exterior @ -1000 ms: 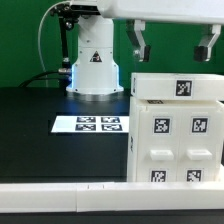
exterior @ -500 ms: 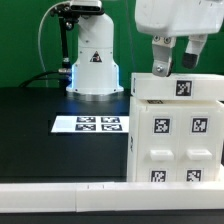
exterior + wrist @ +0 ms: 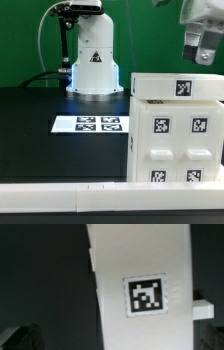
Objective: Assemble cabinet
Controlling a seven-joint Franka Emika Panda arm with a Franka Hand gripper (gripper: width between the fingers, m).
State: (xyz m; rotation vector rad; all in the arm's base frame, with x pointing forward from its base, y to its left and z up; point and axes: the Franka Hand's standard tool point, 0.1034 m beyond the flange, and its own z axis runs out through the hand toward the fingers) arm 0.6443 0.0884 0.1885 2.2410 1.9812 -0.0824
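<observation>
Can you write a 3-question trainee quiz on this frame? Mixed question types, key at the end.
1. True or false: the gripper is clamped on the cabinet.
2. What lies flat on the table, toward the exterior view's left of the cabinet?
A. the marker board
B. a screwdriver
C. a loose cabinet door
3. Fill in: the long low white rail runs along the table's ____ edge in the exterior view.

Key
1. False: it hangs above the cabinet, apart from it.
2. A
3. near (front)
</observation>
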